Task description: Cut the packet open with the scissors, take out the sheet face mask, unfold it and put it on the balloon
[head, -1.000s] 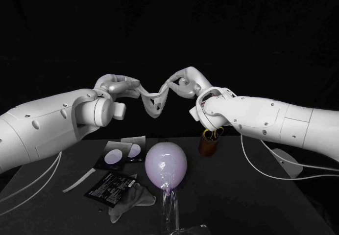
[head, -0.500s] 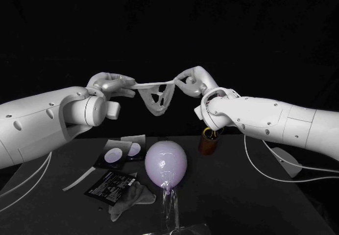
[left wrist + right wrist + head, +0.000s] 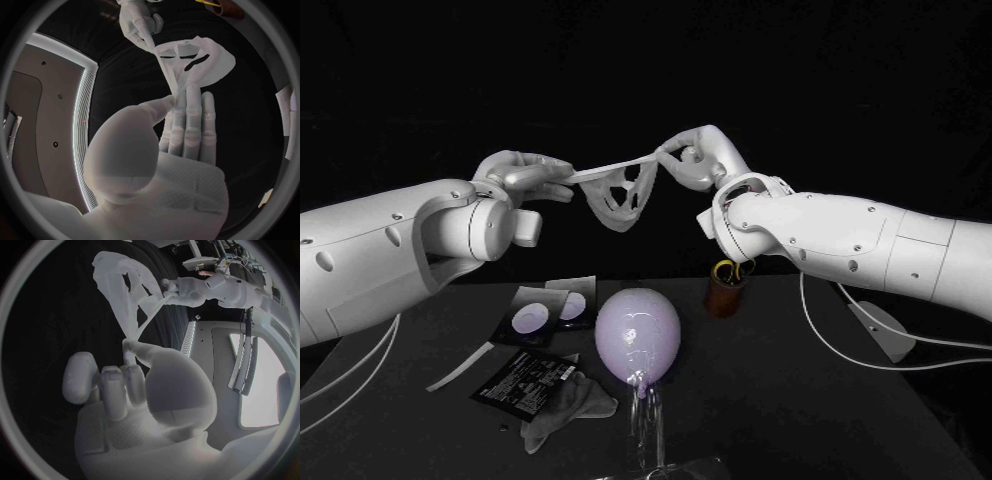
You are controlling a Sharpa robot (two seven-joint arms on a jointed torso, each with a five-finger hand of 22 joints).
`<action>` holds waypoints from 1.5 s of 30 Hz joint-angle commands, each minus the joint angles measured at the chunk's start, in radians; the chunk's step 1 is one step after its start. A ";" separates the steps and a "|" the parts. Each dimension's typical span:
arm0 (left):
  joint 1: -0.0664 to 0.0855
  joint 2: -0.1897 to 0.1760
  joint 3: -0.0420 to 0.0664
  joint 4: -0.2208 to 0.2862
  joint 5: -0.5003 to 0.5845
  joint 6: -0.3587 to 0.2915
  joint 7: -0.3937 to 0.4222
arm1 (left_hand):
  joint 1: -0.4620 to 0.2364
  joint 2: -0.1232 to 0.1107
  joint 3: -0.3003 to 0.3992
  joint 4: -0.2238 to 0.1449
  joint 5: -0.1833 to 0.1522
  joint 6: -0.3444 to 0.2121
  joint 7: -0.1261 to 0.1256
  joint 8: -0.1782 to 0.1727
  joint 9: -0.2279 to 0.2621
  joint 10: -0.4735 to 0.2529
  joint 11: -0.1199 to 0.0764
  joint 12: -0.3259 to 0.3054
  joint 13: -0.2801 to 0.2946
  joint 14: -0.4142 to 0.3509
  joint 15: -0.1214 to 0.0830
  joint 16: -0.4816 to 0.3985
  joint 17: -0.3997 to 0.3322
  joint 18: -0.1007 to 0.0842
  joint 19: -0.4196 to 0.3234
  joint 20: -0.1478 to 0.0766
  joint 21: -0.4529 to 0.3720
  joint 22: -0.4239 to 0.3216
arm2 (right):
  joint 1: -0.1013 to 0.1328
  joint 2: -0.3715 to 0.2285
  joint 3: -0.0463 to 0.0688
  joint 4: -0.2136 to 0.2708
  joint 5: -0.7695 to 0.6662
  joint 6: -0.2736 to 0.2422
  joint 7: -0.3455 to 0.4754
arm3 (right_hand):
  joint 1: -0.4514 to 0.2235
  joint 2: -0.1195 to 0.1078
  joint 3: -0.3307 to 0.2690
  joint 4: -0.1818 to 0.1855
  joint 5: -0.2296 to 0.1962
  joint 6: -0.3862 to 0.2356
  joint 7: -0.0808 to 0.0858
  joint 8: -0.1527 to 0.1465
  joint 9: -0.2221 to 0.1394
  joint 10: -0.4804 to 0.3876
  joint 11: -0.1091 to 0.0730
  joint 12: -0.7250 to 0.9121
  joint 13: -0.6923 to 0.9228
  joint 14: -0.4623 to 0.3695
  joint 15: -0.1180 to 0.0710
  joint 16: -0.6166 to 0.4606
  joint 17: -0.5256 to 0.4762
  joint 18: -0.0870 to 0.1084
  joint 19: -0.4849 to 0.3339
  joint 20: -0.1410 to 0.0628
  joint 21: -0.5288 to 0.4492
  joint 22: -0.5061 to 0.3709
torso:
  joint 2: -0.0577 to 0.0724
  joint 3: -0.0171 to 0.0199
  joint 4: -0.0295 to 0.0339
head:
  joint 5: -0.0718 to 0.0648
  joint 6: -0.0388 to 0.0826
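The white sheet face mask [image 3: 623, 193] hangs stretched in the air between my two hands, high above the table. My left hand [image 3: 528, 176] pinches its left edge and my right hand [image 3: 694, 158] pinches its right edge. The mask [image 3: 190, 59] shows eye and mouth holes in the left wrist view, pinched by my left hand [image 3: 181, 117]; my right hand [image 3: 139, 22] grips its far edge. The mask [image 3: 122, 282] trails from my right hand [image 3: 125, 375] in the right wrist view. The pale lilac balloon [image 3: 639, 335] stands on its holder below. The black packet [image 3: 524, 380] lies left of it.
A brown cup holding the scissors [image 3: 727, 288] stands right of the balloon. Two black cards, each with a white disc [image 3: 548, 312], a pale strip [image 3: 462, 368] and a crumpled cloth [image 3: 567, 410] lie on the table's left side. A white cable [image 3: 841, 345] runs along the right.
Both hands have drawn apart and the mask, slack and folded a second ago, is now pulled out taut between them. My right hand has risen slightly.
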 commanded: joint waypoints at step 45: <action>0.047 0.034 0.004 -0.052 -0.009 -0.008 0.049 | 0.009 0.000 0.002 -0.001 0.005 0.011 -0.003 -0.003 0.002 0.013 -0.005 0.004 0.001 0.002 -0.005 -0.007 0.005 0.019 -0.004 0.000 0.009 0.003 | -0.042 0.034 -0.004 0.003 -0.022 -0.012 0.019 | 0.007 0.000 0.007 -0.004 0.003 0.010 -0.002 0.005 0.002 0.067 -0.006 0.005 0.199 0.104 -0.007 0.003 0.264 0.007 0.004 -0.002 0.004 0.002 | -0.007 0.0001 0.0051 | 0.000 0.002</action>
